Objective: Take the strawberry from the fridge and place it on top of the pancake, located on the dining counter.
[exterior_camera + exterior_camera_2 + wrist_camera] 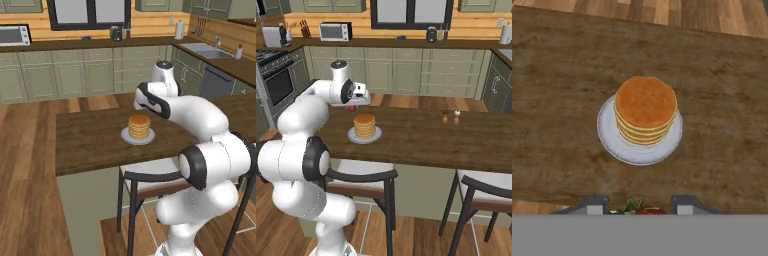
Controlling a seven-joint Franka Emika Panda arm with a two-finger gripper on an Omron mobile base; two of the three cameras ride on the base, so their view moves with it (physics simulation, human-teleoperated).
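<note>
The long dark-brown wooden desk [421, 135] spans the middle of the room, its pale base below and dark-framed chairs [363, 182] tucked under its near edge, so the base can pull up close and reach over the seats. The white arm bends forward from the near side and carries its end effector [352, 106] above the slab, just left of the stack and slightly beyond it in the right base view, high enough to clear the food while it lines up.

On the slab sits the small light-grey round plate [612, 142], and on it the short stack of golden-tan round pancakes [645, 107], flat-topped and level, which makes a fair landing spot.

The end effector is clenched on the tiny dark-red strawberry [648, 210]; the hand view shows a red sliver with green leaves between the two dark tips, though it is cut off at the edge, so how squarely it is pinched is hard to judge. The berry hangs short of the stack, not yet over its centre.
</note>
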